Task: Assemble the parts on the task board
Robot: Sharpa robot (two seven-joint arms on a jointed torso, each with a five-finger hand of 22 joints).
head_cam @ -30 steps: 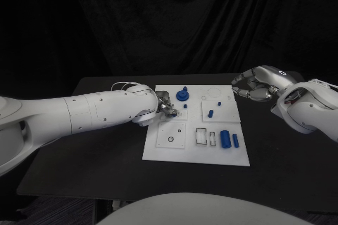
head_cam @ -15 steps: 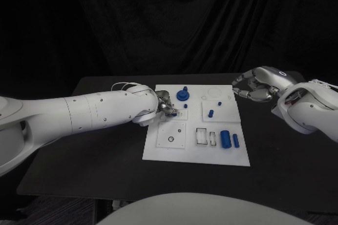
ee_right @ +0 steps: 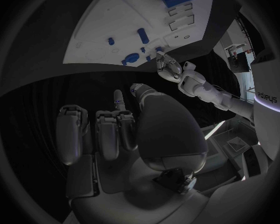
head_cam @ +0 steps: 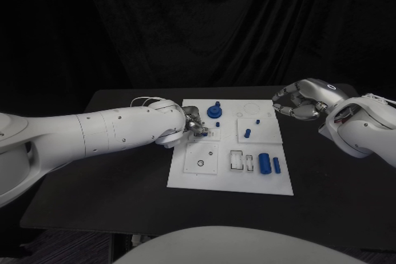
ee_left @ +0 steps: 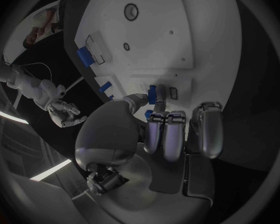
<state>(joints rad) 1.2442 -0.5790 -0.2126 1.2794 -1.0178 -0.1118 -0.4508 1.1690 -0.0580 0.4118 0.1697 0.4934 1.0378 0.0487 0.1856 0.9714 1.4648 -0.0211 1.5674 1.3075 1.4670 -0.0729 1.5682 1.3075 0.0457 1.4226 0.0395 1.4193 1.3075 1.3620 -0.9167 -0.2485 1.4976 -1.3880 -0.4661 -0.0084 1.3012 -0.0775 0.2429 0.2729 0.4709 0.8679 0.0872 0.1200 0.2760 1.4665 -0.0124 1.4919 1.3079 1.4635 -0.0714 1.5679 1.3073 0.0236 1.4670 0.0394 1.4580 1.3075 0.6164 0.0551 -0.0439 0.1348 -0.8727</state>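
Black table (head_cam: 123,184) underneath it all, white task board (head_cam: 231,181) flat at its middle. Left hand (head_cam: 193,124) reaching over the board's far-left part, fingers drawn together and pinching a small blue part (ee_left: 152,93) right at its fingertips, pressed down against a little raised white block on the board; thumb and a finger closed on that part in the left wrist view, remaining fingers (ee_left: 205,134) hanging straight and loose alongside. Just beyond the left hand, a blue knobbed part (head_cam: 214,110) standing upright on the board. Further across from that hand, on the board's near half, a chunky blue cylinder (head_cam: 264,162) lying on its side, with a slimmer blue bar (head_cam: 276,165) just beside it. Two tiny blue pegs (head_cam: 257,122) on a raised white square between the two hands. Right hand (head_cam: 299,102) off the board's far corner, hovering above the table, well apart from every part, fingers curled inward around nothing, palm empty in the right wrist view, fingers (ee_right: 109,134) folded there side by side.
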